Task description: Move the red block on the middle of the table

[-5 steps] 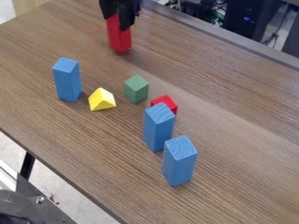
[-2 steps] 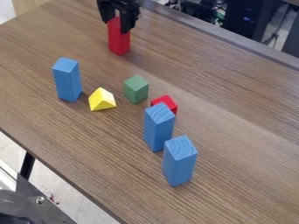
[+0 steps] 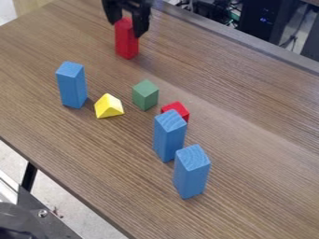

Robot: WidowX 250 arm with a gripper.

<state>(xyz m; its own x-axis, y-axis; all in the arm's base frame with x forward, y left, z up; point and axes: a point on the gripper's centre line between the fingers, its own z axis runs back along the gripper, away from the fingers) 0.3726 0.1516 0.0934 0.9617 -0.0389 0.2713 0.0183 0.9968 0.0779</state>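
Brown table [image 3: 249, 140]: toward its far edge, your gripper [image 3: 126, 29] hangs with fingers spread around the top of the tall red block [image 3: 126, 46], which stands upright there. You seem to be at the release; next, lift straight up without brushing it.

The tall red block [image 3: 126, 43] stands upright, far back on the table [image 3: 249, 154].

The table [image 3: 255, 158] holds blue blocks [image 3: 191, 175] (three), two red blocks [image 3: 126, 45], a green block [image 3: 145, 96] and a yellow wedge [image 3: 109, 108].
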